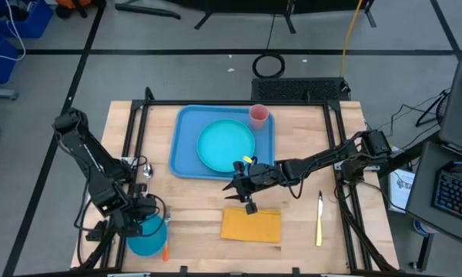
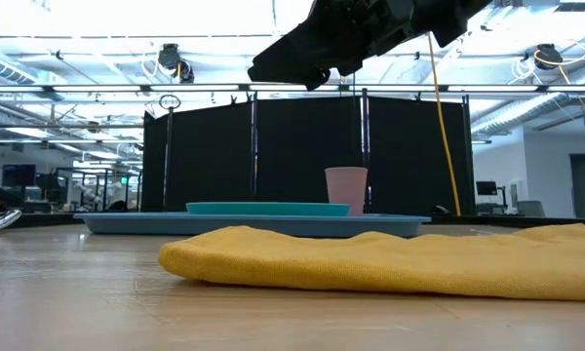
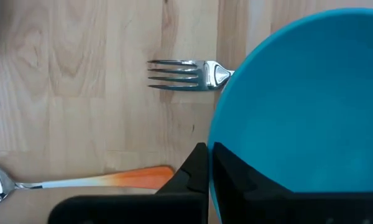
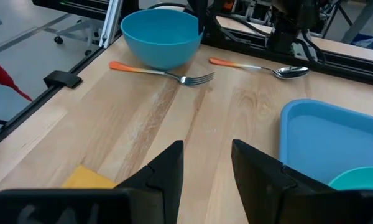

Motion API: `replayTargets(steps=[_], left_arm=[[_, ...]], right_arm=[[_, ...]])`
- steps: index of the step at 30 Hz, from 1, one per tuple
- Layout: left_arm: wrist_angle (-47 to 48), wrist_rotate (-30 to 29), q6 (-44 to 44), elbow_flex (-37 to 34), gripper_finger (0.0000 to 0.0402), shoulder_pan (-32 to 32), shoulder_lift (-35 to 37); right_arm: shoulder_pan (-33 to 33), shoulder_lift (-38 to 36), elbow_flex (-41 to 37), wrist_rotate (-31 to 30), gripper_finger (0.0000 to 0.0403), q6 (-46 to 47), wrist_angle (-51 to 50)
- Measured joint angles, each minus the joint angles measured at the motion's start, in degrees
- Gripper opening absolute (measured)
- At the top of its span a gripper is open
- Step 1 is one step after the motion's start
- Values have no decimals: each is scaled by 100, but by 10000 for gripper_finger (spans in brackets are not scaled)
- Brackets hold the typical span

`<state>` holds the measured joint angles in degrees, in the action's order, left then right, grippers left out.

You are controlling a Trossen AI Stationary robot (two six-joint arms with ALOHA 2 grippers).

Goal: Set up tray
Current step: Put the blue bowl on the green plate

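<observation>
The blue bowl (image 1: 147,238) sat well to the left of the tray (image 1: 185,135), near the table's front edge, and nothing showed inside it. The left gripper (image 1: 144,209) was closed on the bowl's rim, one finger inside the wall and one outside. A fork (image 3: 189,74) lay partly under the bowl, and a spoon (image 1: 146,169) lay just left of the tray.

The tray rested at the back centre of the table (image 1: 192,211). It held a teal plate (image 1: 225,145) in its middle and a pink cup (image 1: 259,115) upright in its far right corner.

The right gripper (image 1: 242,187) hung just in front of the tray, fingers apart and empty, above the yellow napkin (image 1: 251,225). A knife (image 1: 319,219) lay right of the tray.
</observation>
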<state>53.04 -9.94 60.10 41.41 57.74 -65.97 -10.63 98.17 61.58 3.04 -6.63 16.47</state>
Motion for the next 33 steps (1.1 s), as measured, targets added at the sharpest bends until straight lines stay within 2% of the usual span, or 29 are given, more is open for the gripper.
replayTargets(steps=[7, 14, 25, 33], left_arm=[[-1, -234, -39, 0, 5, 0, 487], [1, -952, 10, 0, 5, -180, 1055], [-10, -1198, -290, 0, 5, -1468, 1242], [-252, -791, -922, 0, 5, -2621, 1243]], right_arm=[[0, 0, 0, 0, 128, 4, -2], [-38, 0, 0, 1, 128, -5, 67], [-74, 0, 4, 1, 128, -51, 244], [-90, 0, 4, 2, 128, -66, 300]])
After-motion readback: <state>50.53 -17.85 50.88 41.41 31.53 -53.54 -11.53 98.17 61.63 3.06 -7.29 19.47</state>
